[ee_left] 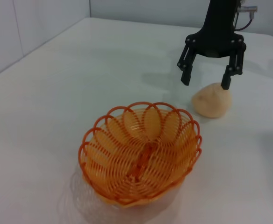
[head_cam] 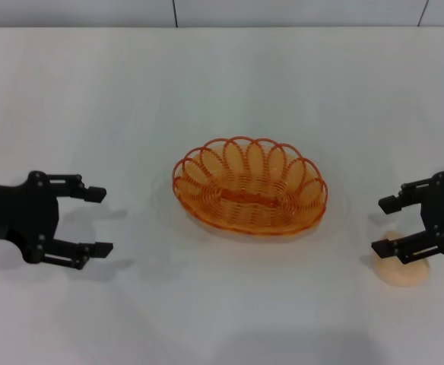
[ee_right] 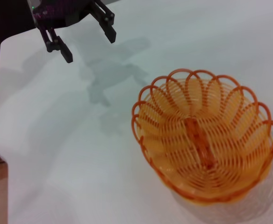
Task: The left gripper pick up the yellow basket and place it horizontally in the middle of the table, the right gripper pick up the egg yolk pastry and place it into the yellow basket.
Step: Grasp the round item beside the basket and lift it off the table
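Yellow basket (head_cam: 250, 187) upright and lying crosswise near the middle of the white bench (head_cam: 222, 84), nothing inside it, well apart from both claws. Left gripper (head_cam: 99, 221) off to the basket's left, held low over the bench, fingers (head_cam: 94, 193) spread wide and gripping nothing. Right gripper (head_cam: 388, 225) off to the basket's right, fingers (ee_left: 186, 73) likewise spread, poised directly over the egg yolk pastry (ee_left: 212, 100), which sits on the bench with one fingertip at its top; contact cannot be told.
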Controlling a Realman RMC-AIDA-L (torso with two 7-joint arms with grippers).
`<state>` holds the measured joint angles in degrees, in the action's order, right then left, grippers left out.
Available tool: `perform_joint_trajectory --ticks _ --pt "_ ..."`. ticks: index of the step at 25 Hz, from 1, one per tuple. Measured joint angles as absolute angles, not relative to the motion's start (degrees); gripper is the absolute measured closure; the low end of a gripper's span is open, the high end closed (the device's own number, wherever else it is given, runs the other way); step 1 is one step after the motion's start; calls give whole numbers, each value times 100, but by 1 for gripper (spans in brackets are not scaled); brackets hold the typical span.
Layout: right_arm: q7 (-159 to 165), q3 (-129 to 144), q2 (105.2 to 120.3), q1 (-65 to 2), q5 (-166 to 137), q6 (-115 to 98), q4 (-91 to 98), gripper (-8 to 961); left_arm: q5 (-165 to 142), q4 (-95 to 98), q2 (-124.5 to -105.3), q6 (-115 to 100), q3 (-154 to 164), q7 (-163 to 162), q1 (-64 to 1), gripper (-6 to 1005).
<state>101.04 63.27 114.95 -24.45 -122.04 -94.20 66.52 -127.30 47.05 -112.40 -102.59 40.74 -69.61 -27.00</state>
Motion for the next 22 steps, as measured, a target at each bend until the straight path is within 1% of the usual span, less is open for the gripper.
perform_joint_trajectory --ticks 4,6,22 --pt "10315 6290 11488 -2447 -12381 -9523 6719 244 -12620 4664 -11363 -10064 4070 -6770 -2521 173" --pt "10490 6278 11487 -2465 -12635 -9528 6746 250 -12517 4654 -11388 -10007 4069 -6718 -2455 173" --pt "10661 6273 11479 -2559 -13232 -9594 6683 300 -12304 4641 -11442 -9983 3893 -6754 -2416 179"
